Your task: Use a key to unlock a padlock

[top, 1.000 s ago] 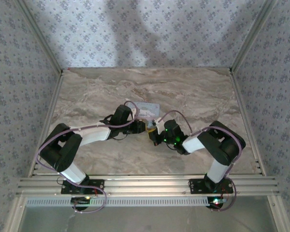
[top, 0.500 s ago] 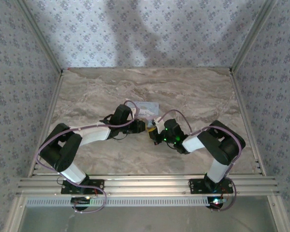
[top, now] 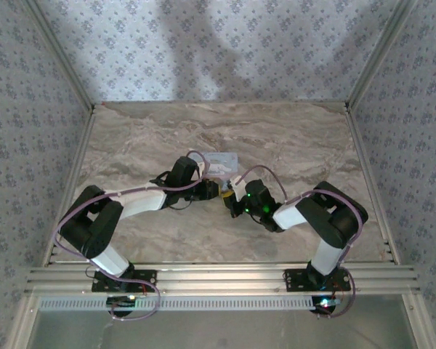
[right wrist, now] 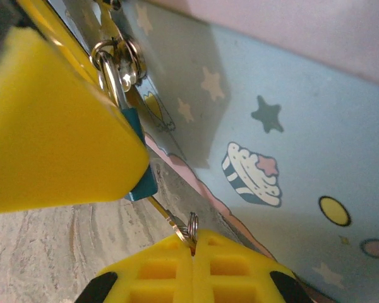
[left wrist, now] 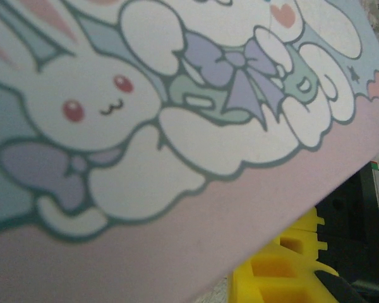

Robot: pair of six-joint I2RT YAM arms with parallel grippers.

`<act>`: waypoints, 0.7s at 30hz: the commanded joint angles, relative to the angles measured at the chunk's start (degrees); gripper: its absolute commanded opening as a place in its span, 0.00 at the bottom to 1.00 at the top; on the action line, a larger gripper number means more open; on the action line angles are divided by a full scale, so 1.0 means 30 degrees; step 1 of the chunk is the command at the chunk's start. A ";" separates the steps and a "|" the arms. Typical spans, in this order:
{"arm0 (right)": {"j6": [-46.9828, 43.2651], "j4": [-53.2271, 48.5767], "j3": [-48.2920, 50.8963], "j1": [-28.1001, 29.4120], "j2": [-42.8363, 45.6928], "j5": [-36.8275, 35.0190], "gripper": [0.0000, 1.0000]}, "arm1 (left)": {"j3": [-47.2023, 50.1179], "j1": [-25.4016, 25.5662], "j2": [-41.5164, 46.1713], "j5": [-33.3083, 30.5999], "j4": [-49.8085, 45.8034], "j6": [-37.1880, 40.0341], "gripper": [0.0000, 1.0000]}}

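Nothing much has moved over the last second, so the unlocking seems stalled. Beside the tin [right wrist: 290, 126], the right claw [right wrist: 193, 242] pinches the key [right wrist: 167, 214], whose tip meets the padlock [right wrist: 139, 182] hanging from the tin's clasp [right wrist: 117, 53]. I cannot tell the left claw's [top: 215, 190] grip.
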State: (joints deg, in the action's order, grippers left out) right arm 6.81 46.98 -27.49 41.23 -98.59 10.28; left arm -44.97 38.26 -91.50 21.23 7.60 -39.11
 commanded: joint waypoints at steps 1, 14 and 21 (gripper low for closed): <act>0.0199 0.1447 -0.0464 -0.0049 0.0192 0.0227 0.00 | -0.0476 0.0307 0.0152 0.1067 0.0181 0.0211 0.24; 0.0636 0.1821 -0.0184 -0.0120 0.0685 0.0895 0.00 | -0.0450 0.0286 -0.0200 0.0542 0.0101 0.0273 0.23; 0.0837 0.1789 -0.0095 -0.0257 0.0712 0.1130 0.00 | -0.0390 0.0292 -0.0278 0.0221 0.0018 0.0359 0.23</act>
State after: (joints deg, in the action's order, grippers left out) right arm 8.34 46.98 -27.40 40.84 -98.45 12.84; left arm -44.97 38.28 -91.64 20.32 7.49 -39.09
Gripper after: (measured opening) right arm 0.066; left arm 0.235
